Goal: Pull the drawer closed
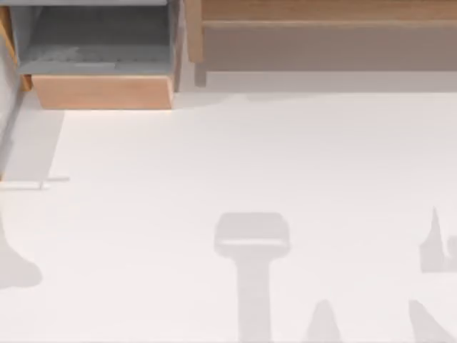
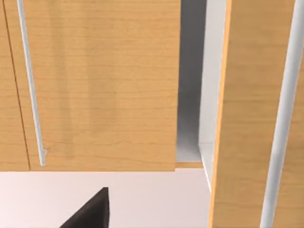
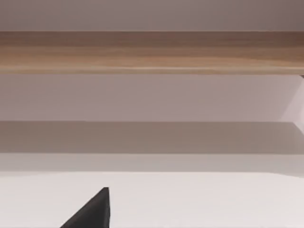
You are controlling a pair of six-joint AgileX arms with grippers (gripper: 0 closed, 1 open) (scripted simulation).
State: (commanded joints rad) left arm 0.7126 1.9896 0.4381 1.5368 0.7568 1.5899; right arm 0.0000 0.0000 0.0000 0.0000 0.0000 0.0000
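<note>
A dark finger tip of the left gripper (image 2: 90, 211) hangs over the white table (image 1: 250, 164); I cannot tell how its jaws stand. Ahead of it is wooden cabinet front with a pale bar. The right gripper (image 3: 90, 211) is also unclear. Farther off, the drawer (image 1: 103, 91) stands open at the table's far left, beside the long wooden bench (image 1: 321, 28).

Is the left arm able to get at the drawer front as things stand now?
Probably yes. The drawer stands open at the table's far left, and bare tabletop lies before its front panel. In the left wrist view wood panels show close ahead.
</note>
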